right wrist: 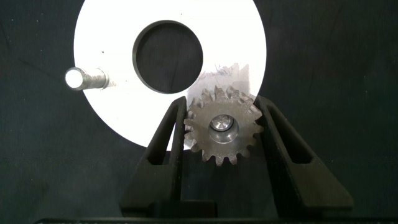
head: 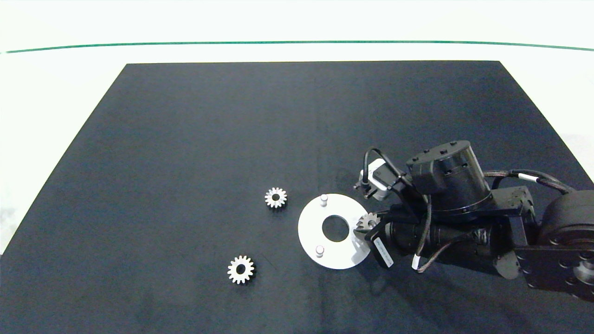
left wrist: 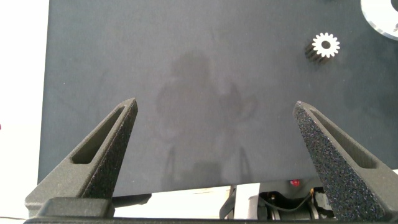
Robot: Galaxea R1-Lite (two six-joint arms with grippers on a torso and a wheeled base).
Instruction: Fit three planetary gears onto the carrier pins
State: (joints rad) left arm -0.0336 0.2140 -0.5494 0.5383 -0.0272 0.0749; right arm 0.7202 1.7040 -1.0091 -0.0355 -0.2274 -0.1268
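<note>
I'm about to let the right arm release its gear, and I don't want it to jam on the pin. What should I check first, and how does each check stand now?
1. Gear gripped: ok. The right gripper has its fingers closed on a planetary gear.
2. Bore over pin: ok. In the right wrist view a pin end shows inside the gear's bore.
3. Gear fully seated on the white disc: cannot tell.
4. Other two pins free: ok. The far pin and the near pin are bare.
5. Remaining gears reachable: ok. Two lie flat on the black mat, one farther, one nearer.
6. Left gripper out of the way: ok. It is open over bare mat.
</note>
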